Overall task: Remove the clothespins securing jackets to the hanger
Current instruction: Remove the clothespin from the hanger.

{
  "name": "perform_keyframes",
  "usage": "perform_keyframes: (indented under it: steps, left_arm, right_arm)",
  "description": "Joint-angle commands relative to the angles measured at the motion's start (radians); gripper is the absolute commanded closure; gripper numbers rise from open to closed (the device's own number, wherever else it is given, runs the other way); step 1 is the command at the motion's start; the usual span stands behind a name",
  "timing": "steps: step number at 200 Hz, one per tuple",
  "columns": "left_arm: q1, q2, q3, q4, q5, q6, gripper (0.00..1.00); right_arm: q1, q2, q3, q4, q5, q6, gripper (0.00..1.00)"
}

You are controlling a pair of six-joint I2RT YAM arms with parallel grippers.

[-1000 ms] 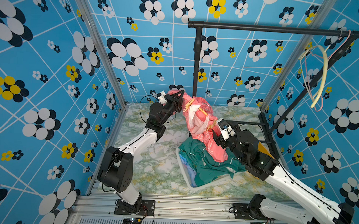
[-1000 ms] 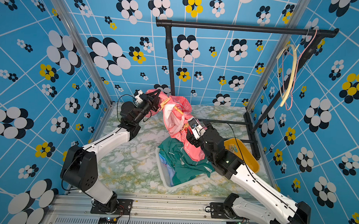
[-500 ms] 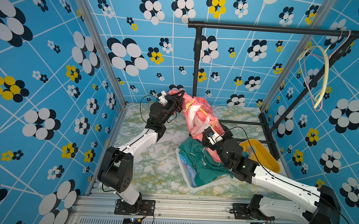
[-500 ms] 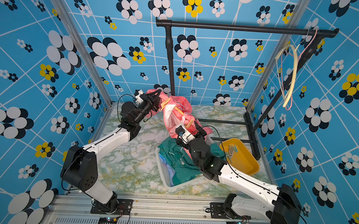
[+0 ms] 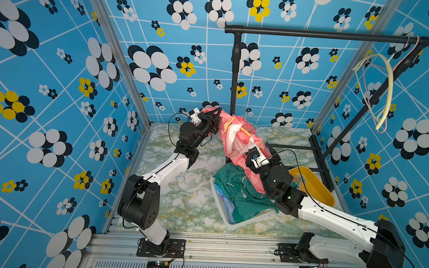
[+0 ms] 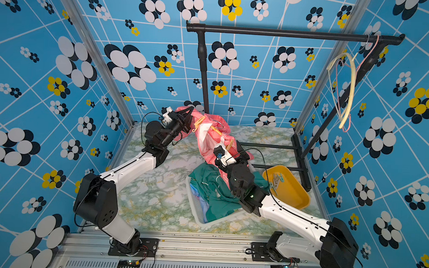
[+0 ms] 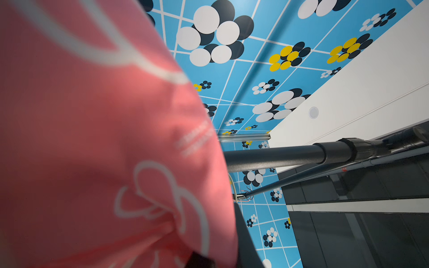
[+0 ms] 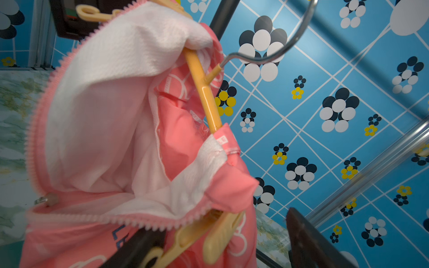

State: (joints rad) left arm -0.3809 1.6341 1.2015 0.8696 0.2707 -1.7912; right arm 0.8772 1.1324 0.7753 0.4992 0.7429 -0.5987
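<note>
1. The pink jacket (image 7: 97, 143) fills the near side. It is blurred and printed with white looping outlines.
2. The left gripper (image 7: 221, 256) is closed on the cloth, with one dark finger (image 7: 246, 246) showing at the jacket's edge.
3. A black rail (image 7: 278, 157) runs out from behind the jacket and has a collar joint along it.
4. A thinner bar (image 7: 290, 183) lies near the rail, with wire hooks (image 7: 242, 197) at one end.
5. Behind them are the blue flowered wall (image 7: 255, 69) and a white panel (image 7: 371, 81).

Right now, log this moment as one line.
left gripper: shut on pink jacket | right gripper: open, fingers either side of tan clothespin | step: clothespin not yet removed
</note>
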Motion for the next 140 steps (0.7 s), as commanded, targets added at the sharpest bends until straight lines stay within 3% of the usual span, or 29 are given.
perform_keyframes:
  steps: [1,41,78,101,140]
  left_arm:
    - [0.004,0.010,0.066,0.118,0.014,0.000,1.00]
    - [0.004,0.028,0.080,0.133,0.028,-0.011,1.00]
    - [-0.004,0.030,0.088,0.138,0.033,-0.010,1.00]
    - [-0.006,0.024,0.082,0.139,0.035,-0.005,1.00]
    - [-0.009,0.018,0.074,0.123,0.040,0.011,1.00]
  right_arm:
    - [-0.045,-0.092,0.030,-0.124,-0.044,0.098,0.21]
    - [-0.063,-0.155,0.051,-0.252,-0.107,0.109,0.24]
    - [-0.066,-0.124,0.072,-0.271,-0.111,0.115,0.27]
    - [-0.072,-0.095,0.064,-0.190,-0.062,0.086,0.44]
    - [-0.079,-0.088,0.058,-0.078,-0.019,0.057,0.61]
